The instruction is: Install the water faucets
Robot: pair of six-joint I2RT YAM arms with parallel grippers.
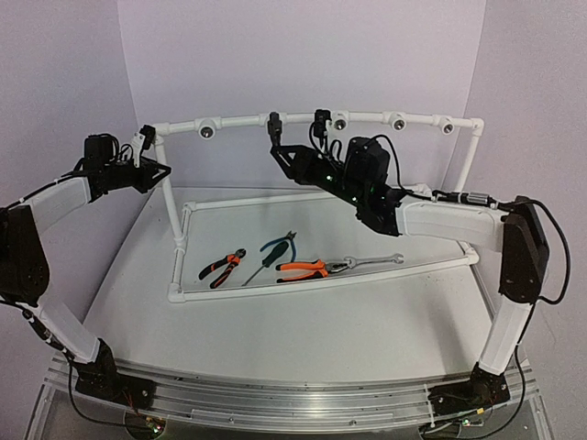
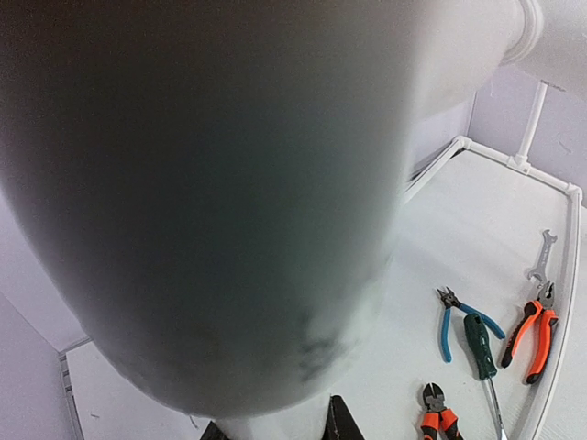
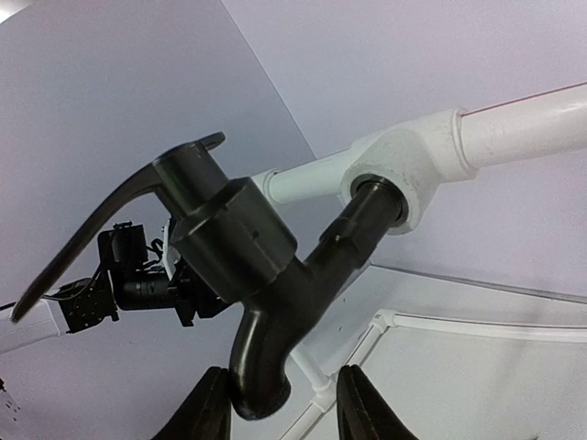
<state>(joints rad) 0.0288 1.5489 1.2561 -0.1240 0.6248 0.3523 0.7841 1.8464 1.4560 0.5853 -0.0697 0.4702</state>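
Two arms are up at the top rail of the white pipe frame (image 1: 238,119) in the overhead view. The left gripper (image 1: 147,151) sits at the frame's left corner and the right gripper (image 1: 275,147) is just under the black faucet (image 1: 272,125) hanging from the rail, while the orange-handled pliers (image 1: 303,269) and the other tools lie on the table (image 1: 321,330) inside the frame's base. Over to the left wrist: blurred white pipe fills nearly everything, right down between the fingertips (image 2: 339,423), so that gripper looks closed on the pipe frame (image 2: 275,183). I'd judge it a bracing hold, to stop the rail twisting while the other arm works. Now the right wrist, and the faucet (image 3: 266,275) is up close, its stem seated in the dark socket of a white tee fitting (image 3: 408,160), lever sweeping off to one side, spout pointing down between the fingers. The right gripper (image 3: 280,408) stands a little open around that spout, with a gap showing beside one finger, so nothing is squeezed. It looks installed, but whether it's fully tight I can't tell.
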